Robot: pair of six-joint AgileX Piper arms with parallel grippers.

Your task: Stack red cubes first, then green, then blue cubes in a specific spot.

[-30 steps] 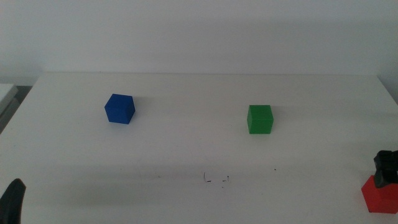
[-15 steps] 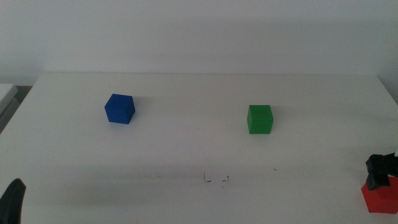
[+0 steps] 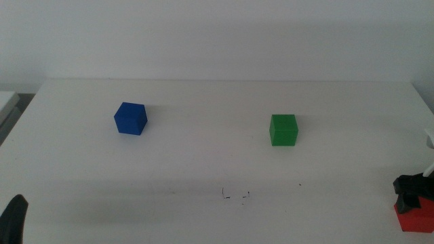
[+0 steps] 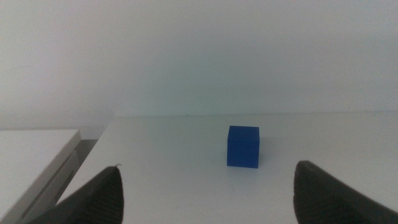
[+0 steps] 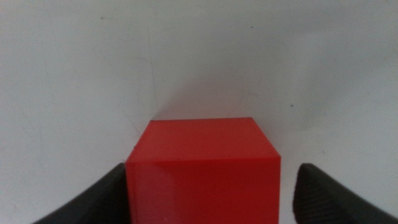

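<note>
1. Red cube (image 3: pixel 415 218): lower right corner of the middle view, partly hidden by the right gripper (image 3: pixel 411 190); the right wrist view shows its top face (image 5: pixel 203 140) between jaws spread wide, neither touching it.
2. Green cube (image 3: pixel 283 129): centre right.
3. Blue cube (image 3: pixel 130 118): upper left; the left wrist view also shows it (image 4: pixel 243 147).
4. Scuffed spot (image 3: pixel 236 196): lower centre, bare.
5. Left gripper (image 3: pixel 12 218): lower left corner, jaws apart.

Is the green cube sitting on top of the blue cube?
No, the green cube sits alone on the white table, far to the side of the blue cube.
</note>
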